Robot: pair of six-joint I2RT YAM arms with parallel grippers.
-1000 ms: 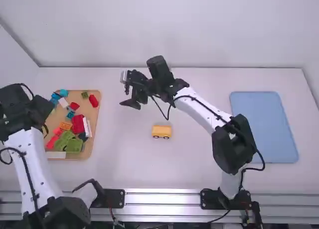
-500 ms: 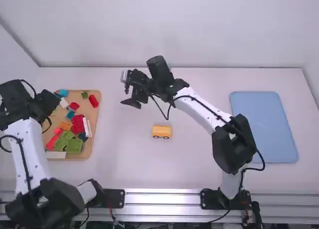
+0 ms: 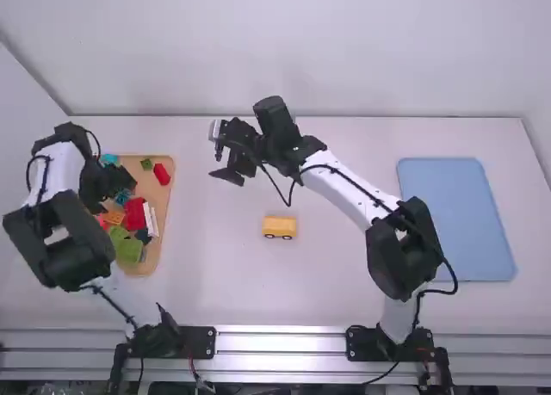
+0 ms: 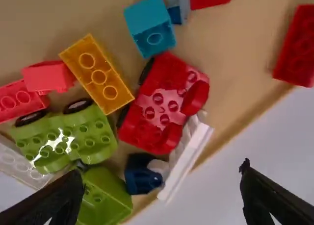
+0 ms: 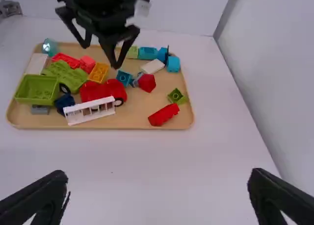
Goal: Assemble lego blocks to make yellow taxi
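Left arm (image 3: pixel 60 240): its elbow has shifted far, and the left gripper (image 3: pixel 119 182) has advanced rightward over the wooden tray (image 5: pixel 137 107). Yellow wheeled block (image 3: pixel 279 227): position unchanged, standing on the white table (image 3: pixel 224 283), left of the right arm's base and right of the tray. Right gripper (image 3: pixel 219 165): located above the table, left of and farther than the yellow wheeled block; its fingers are spread with nothing between them. Left gripper: fingers likewise spread, nothing clamped, positioned above the loose blocks.

Tray contents: the orange block (image 4: pixel 98 75) lies flat, hollow underside up, left of the red wheeled block (image 4: pixel 159 107). A white ladder piece (image 4: pixel 186 159) lies along the right side of the red wheeled block. The green wheeled block (image 4: pixel 64 137) and the green open box (image 5: pixel 37 88) occupy the near part. A red brick (image 3: pixel 162 173) lies in the far right part; a small green block (image 3: pixel 146 164) sits just left of it.

Light-blue mat (image 3: pixel 456 219): flat on the table's right side.
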